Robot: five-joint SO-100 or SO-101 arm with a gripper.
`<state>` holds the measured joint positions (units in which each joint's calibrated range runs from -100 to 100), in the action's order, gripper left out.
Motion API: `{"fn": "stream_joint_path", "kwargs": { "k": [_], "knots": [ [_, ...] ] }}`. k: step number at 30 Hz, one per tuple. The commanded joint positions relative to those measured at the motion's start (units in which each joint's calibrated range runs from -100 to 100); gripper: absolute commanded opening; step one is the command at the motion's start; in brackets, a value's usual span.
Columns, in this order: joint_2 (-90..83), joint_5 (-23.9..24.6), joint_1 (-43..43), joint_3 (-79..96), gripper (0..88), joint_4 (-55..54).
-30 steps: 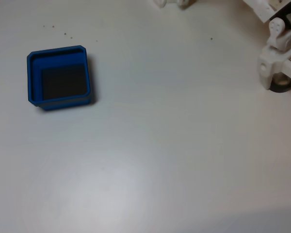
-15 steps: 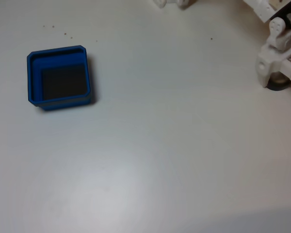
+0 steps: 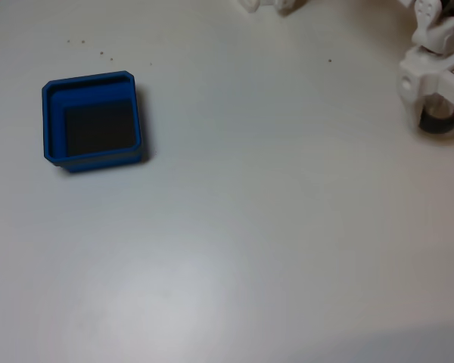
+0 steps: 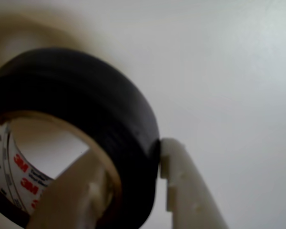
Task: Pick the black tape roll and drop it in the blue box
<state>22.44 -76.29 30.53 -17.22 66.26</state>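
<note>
Wrist view: end effector pinching black tape roll

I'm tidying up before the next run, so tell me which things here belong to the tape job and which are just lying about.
Part of the job:
- small black tape roll with beige core, one finger inside the core, one outside
- square bright-blue plastic box with dark floor, holding nothing
- white two-finger gripper

Just lying about:
- a few tiny dark specks on the white table

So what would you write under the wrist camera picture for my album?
Up close, the gripper pinches the black tape roll, one finger inside the core, one outside.
</note>
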Motion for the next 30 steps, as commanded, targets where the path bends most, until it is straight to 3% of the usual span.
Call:
{"fn": "stream_joint_path", "kwargs": {
  "k": [1, 7, 22, 30],
  "knots": [
    [-7.1, -0.3, -4.9, -1.8, 1.0, 0.5],
    [-9.2, -0.4, -17.0, -2.0, 1.0, 4.0],
    [-9.3, -0.5, -56.9, -2.1, 1.0, 4.6],
    [-8.9, -0.5, -71.3, -4.2, 1.0, 3.6]
  ]
}}
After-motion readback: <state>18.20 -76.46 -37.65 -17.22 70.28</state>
